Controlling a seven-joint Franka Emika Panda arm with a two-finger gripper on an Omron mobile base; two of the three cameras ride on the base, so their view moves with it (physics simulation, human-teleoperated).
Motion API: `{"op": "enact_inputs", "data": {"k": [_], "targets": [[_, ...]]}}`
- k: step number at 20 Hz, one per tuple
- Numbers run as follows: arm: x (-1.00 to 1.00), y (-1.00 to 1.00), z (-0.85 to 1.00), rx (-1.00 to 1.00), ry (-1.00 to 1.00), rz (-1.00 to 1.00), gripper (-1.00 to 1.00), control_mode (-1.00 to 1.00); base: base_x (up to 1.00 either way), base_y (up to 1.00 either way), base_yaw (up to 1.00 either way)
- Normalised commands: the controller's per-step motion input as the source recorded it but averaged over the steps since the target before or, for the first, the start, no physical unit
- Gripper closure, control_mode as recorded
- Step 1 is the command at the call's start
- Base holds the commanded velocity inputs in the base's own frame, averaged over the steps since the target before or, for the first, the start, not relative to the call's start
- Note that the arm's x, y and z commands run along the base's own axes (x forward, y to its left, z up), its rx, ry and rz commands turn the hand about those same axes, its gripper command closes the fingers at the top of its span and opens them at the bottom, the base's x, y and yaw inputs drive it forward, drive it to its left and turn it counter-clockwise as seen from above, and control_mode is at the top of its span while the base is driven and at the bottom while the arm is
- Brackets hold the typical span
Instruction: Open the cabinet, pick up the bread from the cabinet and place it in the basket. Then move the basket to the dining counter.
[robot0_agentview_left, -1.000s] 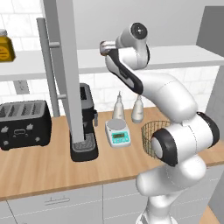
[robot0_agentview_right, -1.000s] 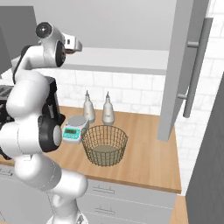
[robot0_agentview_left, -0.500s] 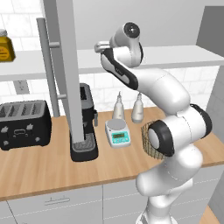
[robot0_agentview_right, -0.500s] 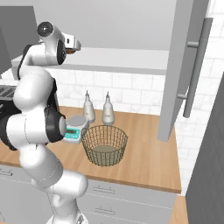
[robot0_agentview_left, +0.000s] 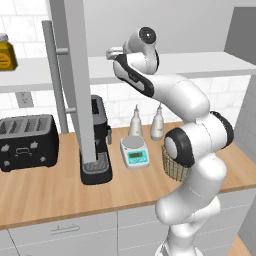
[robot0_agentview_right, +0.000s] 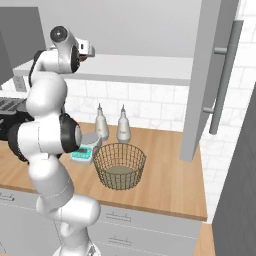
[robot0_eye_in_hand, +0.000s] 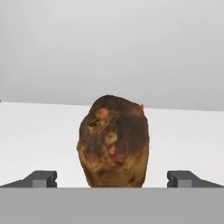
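- Kitchen wall tiles and a wood-topped desk (robot0_agentview_left: 45, 187) made the backdrop in the left base view; the cabinet (robot0_agentview_left: 75, 75) stood open, its door edge-on above the coffee machine (robot0_agentview_left: 97, 145). The arm reached up to the pale shelf (robot0_agentview_left: 200, 62), with the claw (robot0_agentview_left: 114, 51) level with the shelf's edge. The basket (robot0_agentview_left: 172, 165) sat on the desk, mostly hidden behind the arm.
- From the right base view, the claw (robot0_agentview_right: 86, 50) pointed into the cabinet just above the shelf (robot0_agentview_right: 145, 67), and the basket (robot0_agentview_right: 120, 166) stood well below, near two bottles (robot0_agentview_right: 111, 126).
- Along the hand view, the bread (robot0_eye_in_hand: 113, 142) stood on the shelf straight ahead, centred between the two fingertips (robot0_eye_in_hand: 41, 178), its long axis upright. The claw was spread fully wide, gripping nothing, each tip clear of the loaf. A straight advance looked enough to bracket it.
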Motion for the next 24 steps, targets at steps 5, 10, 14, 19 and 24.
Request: {"op": "enact_inputs", "data": {"k": [5,10,14,19,24], "targets": [[0.16,0.0,-0.11,-0.01,0.0,0.0,-1.0,-1.0,0.0,0.0,0.0],[0.28,0.0,-0.12,-0.02,0.0,0.0,-1.0,-1.0,0.0,0.0,0.0],[0.3,0.01,-0.02,-0.02,-0.03,0.0,-1.0,-1.0,0.0,0.0,0.0],[0.21,0.1,0.0,-0.01,-0.03,0.0,-1.0,-1.0,0.0,0.0,0.0],[-0.03,0.04,-0.3,-0.04,-0.03,0.0,1.0,-1.0,0.0,0.0,0.0]]}}
